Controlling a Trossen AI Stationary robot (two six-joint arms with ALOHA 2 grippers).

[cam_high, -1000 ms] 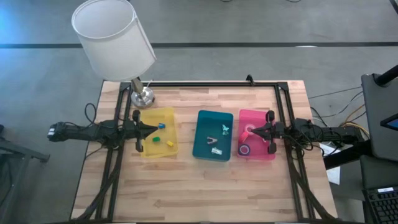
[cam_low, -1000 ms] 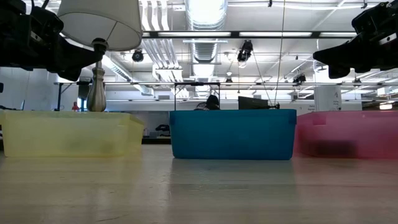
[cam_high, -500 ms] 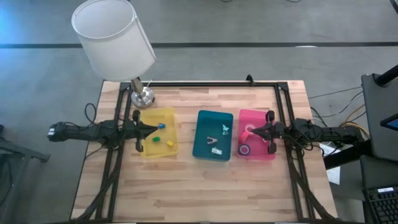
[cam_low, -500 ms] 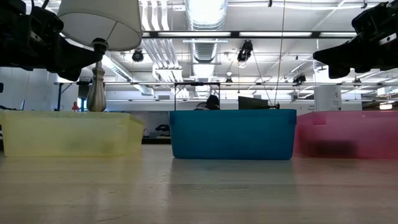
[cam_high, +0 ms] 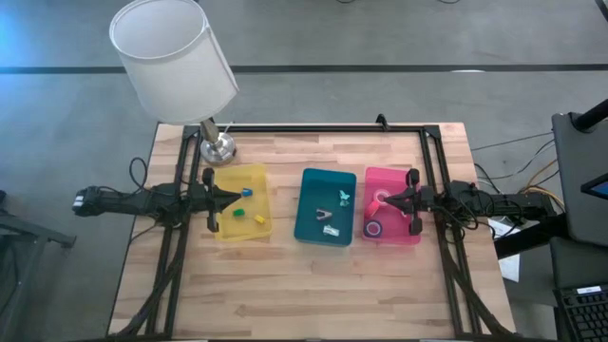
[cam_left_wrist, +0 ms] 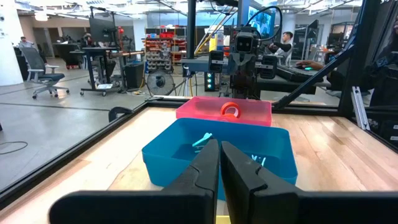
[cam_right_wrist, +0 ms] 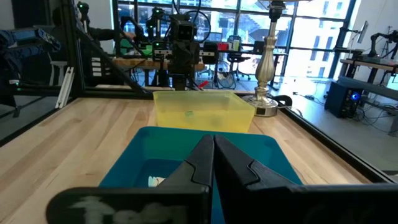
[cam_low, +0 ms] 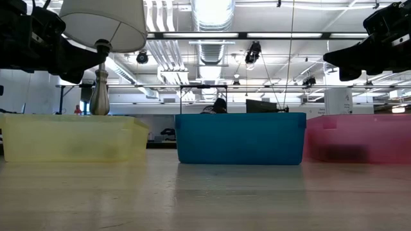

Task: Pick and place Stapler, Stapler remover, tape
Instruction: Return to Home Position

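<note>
Three trays stand in a row on the wooden table: yellow (cam_high: 228, 226), teal (cam_high: 313, 233) and pink (cam_high: 404, 233). The pink tray holds tape: a red ring (cam_left_wrist: 230, 110) and a bluish ring (cam_high: 374, 228). In the teal tray lie a small teal piece (cam_high: 344, 198) and a dark grey piece (cam_high: 326, 217); which is the stapler and which the stapler remover I cannot tell. My left gripper (cam_left_wrist: 220, 163) hovers shut and level over the yellow tray. My right gripper (cam_right_wrist: 213, 152) hovers shut and level over the pink tray. Neither holds anything.
A lamp with a white shade (cam_high: 173, 57) stands on its metal base (cam_high: 218, 147) at the table's far left corner. Small blue, green and yellow pieces (cam_high: 249, 195) lie in the yellow tray. A black frame (cam_high: 313, 128) rims the table. Bare wood (cam_high: 313, 285) lies near the front.
</note>
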